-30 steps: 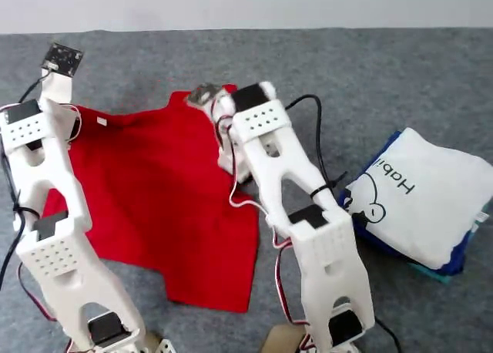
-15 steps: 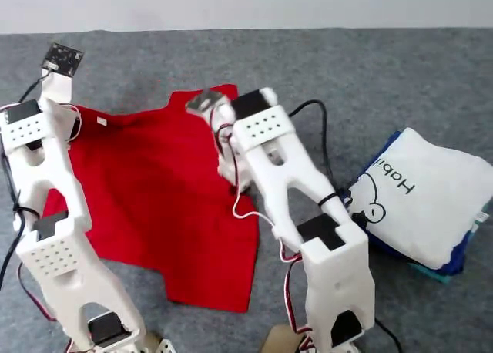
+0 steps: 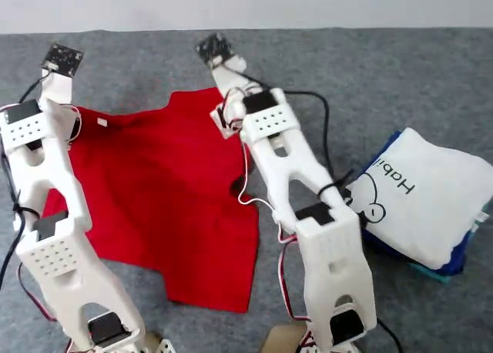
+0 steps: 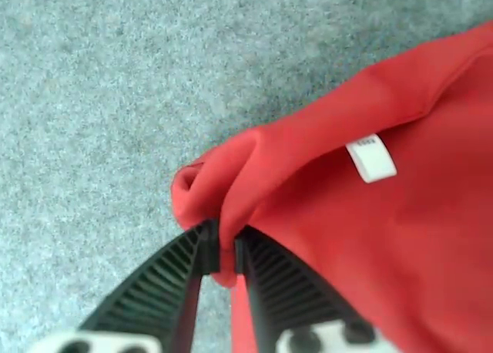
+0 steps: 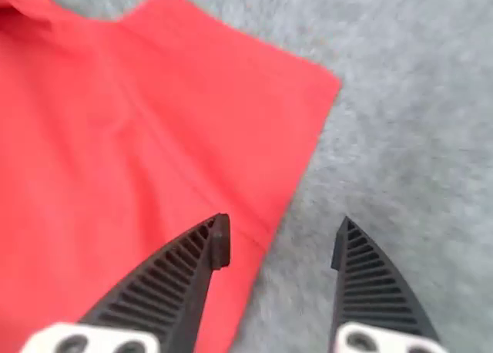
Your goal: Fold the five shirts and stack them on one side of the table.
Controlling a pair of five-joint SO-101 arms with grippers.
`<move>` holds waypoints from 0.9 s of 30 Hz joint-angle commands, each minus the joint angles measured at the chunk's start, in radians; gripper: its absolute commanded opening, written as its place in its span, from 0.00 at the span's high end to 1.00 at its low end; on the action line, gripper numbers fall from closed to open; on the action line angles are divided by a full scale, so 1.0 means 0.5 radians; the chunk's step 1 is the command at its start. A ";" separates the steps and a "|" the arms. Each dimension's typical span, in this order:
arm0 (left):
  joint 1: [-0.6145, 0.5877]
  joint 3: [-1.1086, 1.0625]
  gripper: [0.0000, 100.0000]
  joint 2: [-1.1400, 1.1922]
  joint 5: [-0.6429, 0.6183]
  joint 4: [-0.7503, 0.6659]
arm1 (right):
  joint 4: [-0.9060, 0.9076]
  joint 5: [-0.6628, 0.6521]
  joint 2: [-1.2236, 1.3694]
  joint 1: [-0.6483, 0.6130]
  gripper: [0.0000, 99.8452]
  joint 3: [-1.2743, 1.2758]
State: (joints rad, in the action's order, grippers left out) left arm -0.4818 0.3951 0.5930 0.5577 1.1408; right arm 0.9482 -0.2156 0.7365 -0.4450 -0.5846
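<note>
A red shirt [image 3: 162,206] lies spread and slightly rumpled across the left and centre of the high view, on the grey carpeted table [image 3: 370,68]. The left gripper [image 4: 219,249] has its jaws pinched tight on a bunched fold at the shirt's edge, near a small white label [image 4: 371,158]. In the high view that spot is the shirt's upper-left corner. The right gripper [image 5: 283,230] hangs with its jaws wide apart and nothing between them, one fingertip over the red sleeve hem and the other over bare table. At the right edge of the high view sits a stack of folded shirts [image 3: 424,199], with a white printed one on top and blue and teal ones beneath.
</note>
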 commanded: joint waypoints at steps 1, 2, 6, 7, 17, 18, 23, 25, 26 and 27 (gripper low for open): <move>0.018 0.078 1.00 -0.141 -0.006 0.064 | -0.183 0.009 0.100 0.029 0.78 -0.092; 0.015 0.078 1.00 -0.141 -0.006 0.071 | -0.213 0.009 0.140 0.029 0.78 -0.092; 0.015 0.078 1.00 -0.141 -0.006 0.077 | -0.318 0.006 0.253 0.057 0.78 -0.095; 0.015 0.078 1.00 -0.141 -0.006 0.077 | -0.330 0.006 0.272 0.063 0.78 -0.095; 0.025 0.078 1.00 -0.138 -0.006 0.077 | -0.017 -0.276 0.658 0.014 0.93 -0.681; 0.025 0.078 1.00 -0.138 -0.006 0.077 | 0.008 -0.356 0.710 0.008 0.98 -0.779; 0.018 0.078 1.00 -0.150 -0.006 0.077 | 0.207 -0.519 0.898 0.023 0.99 -1.353; 0.015 0.091 1.00 -0.160 -0.006 0.077 | 0.290 -0.537 0.934 0.044 0.99 -1.583; 0.018 0.094 1.00 -0.163 -0.006 0.077 | 0.330 -0.543 0.941 0.054 0.99 -1.685; 0.018 0.100 1.00 -0.172 -0.006 0.077 | 0.373 -0.574 0.944 0.066 0.99 -1.771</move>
State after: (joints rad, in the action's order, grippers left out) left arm -0.4787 0.3951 0.5930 0.5577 1.1730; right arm 1.0848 -0.4703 1.2306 -0.4312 -1.2873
